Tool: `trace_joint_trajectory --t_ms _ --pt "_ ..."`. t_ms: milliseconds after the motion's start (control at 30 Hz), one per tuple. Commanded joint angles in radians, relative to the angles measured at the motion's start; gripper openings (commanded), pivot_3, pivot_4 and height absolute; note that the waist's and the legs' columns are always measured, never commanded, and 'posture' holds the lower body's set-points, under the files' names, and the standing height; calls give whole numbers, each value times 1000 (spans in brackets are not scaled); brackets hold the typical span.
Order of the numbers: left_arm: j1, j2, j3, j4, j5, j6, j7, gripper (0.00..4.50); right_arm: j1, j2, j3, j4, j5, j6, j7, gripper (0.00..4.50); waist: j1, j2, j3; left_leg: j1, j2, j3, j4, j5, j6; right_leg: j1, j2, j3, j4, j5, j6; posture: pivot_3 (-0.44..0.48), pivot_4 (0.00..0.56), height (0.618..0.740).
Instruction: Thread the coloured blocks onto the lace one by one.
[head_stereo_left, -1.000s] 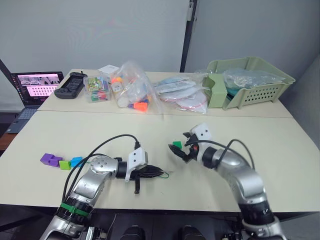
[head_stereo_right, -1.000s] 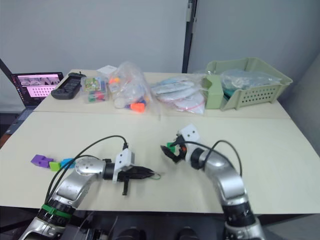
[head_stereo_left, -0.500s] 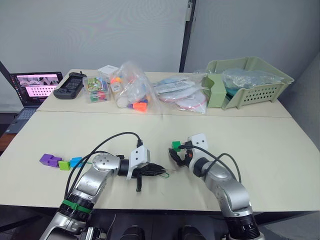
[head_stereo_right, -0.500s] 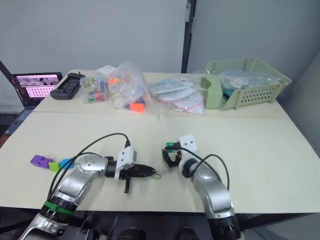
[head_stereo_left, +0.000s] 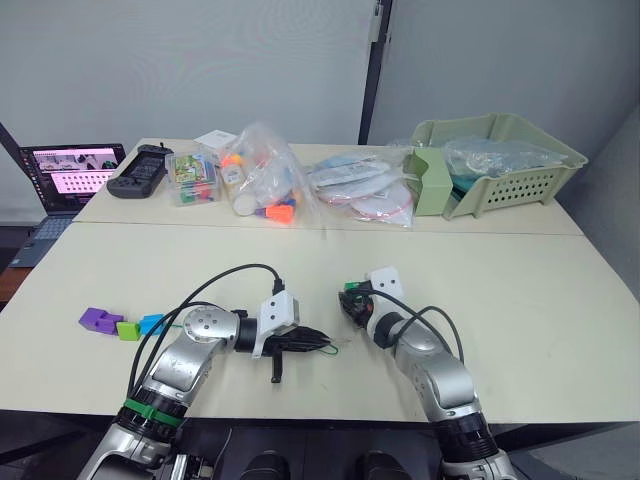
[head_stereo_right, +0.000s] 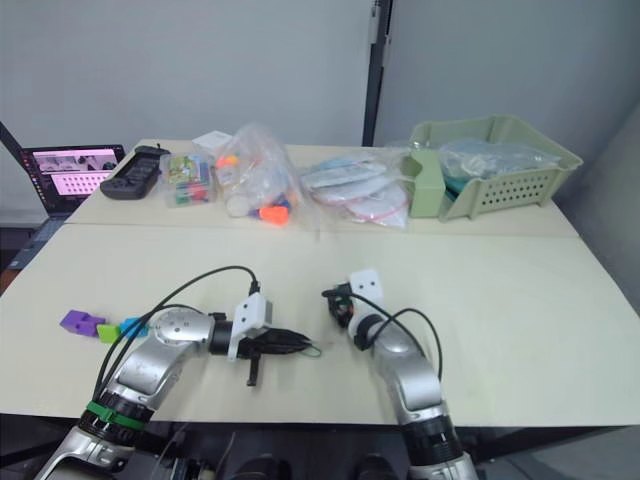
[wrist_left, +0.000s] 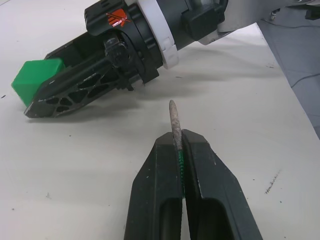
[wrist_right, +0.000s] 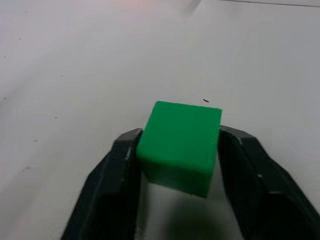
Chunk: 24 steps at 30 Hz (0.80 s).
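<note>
Green block (wrist_right: 180, 146) pinched in the right claw (head_stereo_left: 351, 301) just above the worktop (head_stereo_left: 560, 300), lace (wrist_left: 175, 129) tip clamped in the left claw (wrist_left: 181, 150), pointed past the near side of that block, other blocks (head_stereo_left: 118, 322) left well apart at the worktop's left.

laptop (head_stereo_left: 62, 172), green basket (head_stereo_left: 497, 160), toy bags (head_stereo_left: 262, 182)

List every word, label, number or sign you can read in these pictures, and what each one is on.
No text can be read.
Laptop screen: pink and white panels, any lettering too small to read.
Right gripper: a red mark on its black body, not readable as letters.
Bagged items: printing too small to read.
</note>
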Motion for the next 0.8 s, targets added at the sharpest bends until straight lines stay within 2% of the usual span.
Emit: trace_joint_trajectory --t_ms 33,367,533,800 --pt "-1 -3 3 -30 -20 2 0 0 19 -6 9 -67 2 -13 13 1188 1 0 0 0 0 0 0 0 0 0 0 0 0 0 0 0 150 734" --pt "-33 -40 -36 37 -25 -26 -51 0 235 -150 -65 -456 46 162 36 1191 5 0 0 0 0 0 0 0 0 1 0 0 -1 0 0 0 150 734" --pt "-71 -78 -58 97 -18 -55 -81 0 345 -131 -100 -604 59 247 -24 1191 5 0 0 0 0 1 0 0 0 0 1 0 -2 0 0 0 150 734" --pt "-115 -106 -70 168 -13 -98 -122 0 460 -90 -96 -688 41 290 -105 1191 6 0 0 0 0 1 1 0 0 1 1 1 -2 0 0 0 150 734"
